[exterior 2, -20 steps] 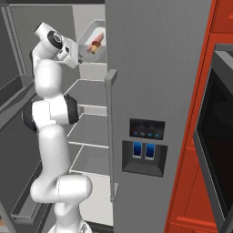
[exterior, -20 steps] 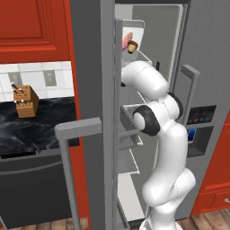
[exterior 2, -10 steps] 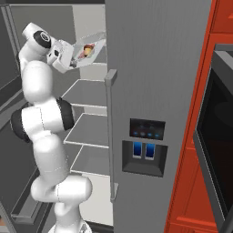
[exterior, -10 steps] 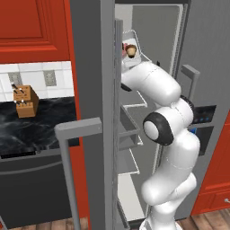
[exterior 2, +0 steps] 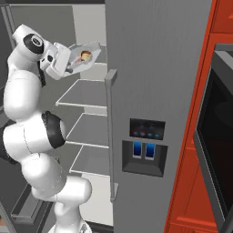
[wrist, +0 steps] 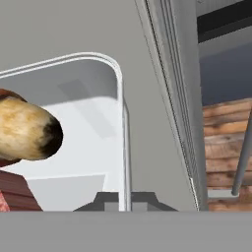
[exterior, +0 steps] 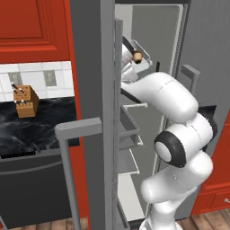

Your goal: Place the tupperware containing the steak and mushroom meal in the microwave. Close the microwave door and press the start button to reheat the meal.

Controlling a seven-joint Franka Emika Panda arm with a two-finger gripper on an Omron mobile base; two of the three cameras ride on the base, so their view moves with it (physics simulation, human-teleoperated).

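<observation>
The tupperware [exterior 2: 91, 47] is in the air inside the open fridge, tilted, above the top shelf. My gripper [exterior 2: 69, 63] is shut on its near rim; in the hand view that rim [wrist: 124, 147] runs down between my fingertips. The brown mushroom [wrist: 27, 129] lies in the tray against the reddish steak [wrist: 12, 194]. From the left base view the mushroom [exterior: 137, 56] and the tupperware [exterior: 144, 53] peek out beside the fridge door edge, with the gripper [exterior: 130, 64] just below. A grey-framed dark glass panel, the microwave door [exterior 2: 217, 150], shows at the far right.
White fridge shelves [exterior 2: 86, 93] stack below the tray. The right fridge door [exterior 2: 154, 113], with its bar handle [exterior 2: 110, 132] and dispenser panel, stands between the fridge and the microwave. The left fridge door [exterior: 92, 112] blocks the left. A knife block [exterior: 24, 101] sits on the black counter.
The tray has come a little lower and out toward the fridge's front while tilting. The arm's elbow has swung forward and the wrist has folded back.
</observation>
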